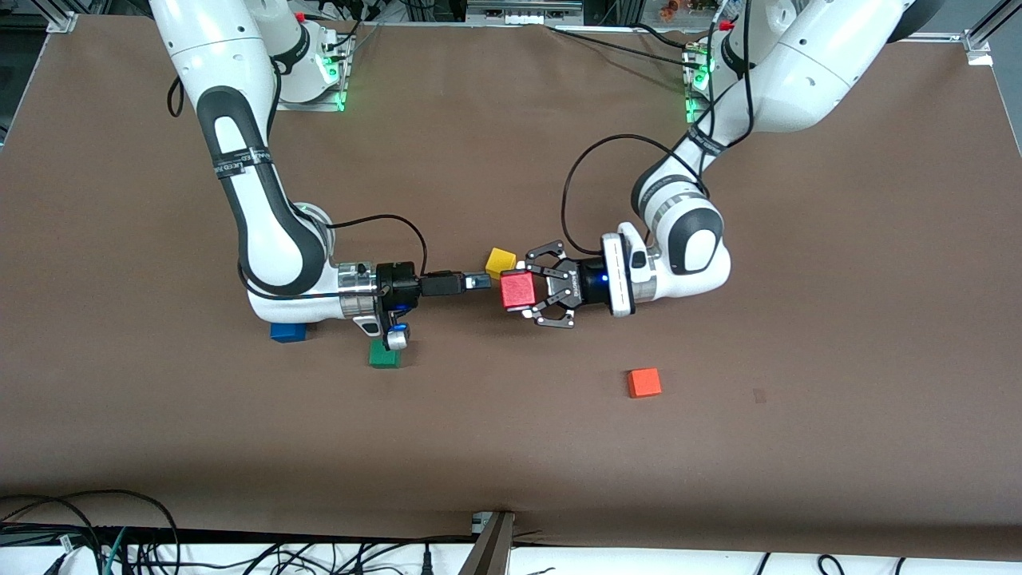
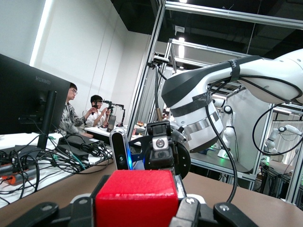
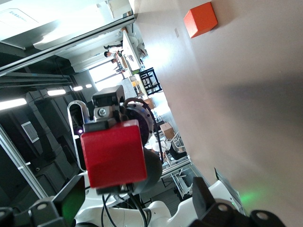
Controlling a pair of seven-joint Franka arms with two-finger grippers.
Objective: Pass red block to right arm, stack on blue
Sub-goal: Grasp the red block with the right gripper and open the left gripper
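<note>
My left gripper (image 1: 528,290) is shut on the red block (image 1: 516,291) and holds it level above the table's middle, beside a yellow cube. The block fills the bottom of the left wrist view (image 2: 136,198). My right gripper (image 1: 477,281) points straight at the block, its tips just short of it. In the right wrist view its fingers (image 3: 71,198) stand wide apart and empty, with the red block (image 3: 112,153) facing them. The blue cube (image 1: 287,331) lies on the table, partly hidden under my right arm's wrist.
A yellow cube (image 1: 501,261) lies just under the meeting grippers. A green cube (image 1: 385,357) sits near the blue one, nearer the front camera. An orange-red cube (image 1: 643,382) lies toward the left arm's end and shows in the right wrist view (image 3: 200,19).
</note>
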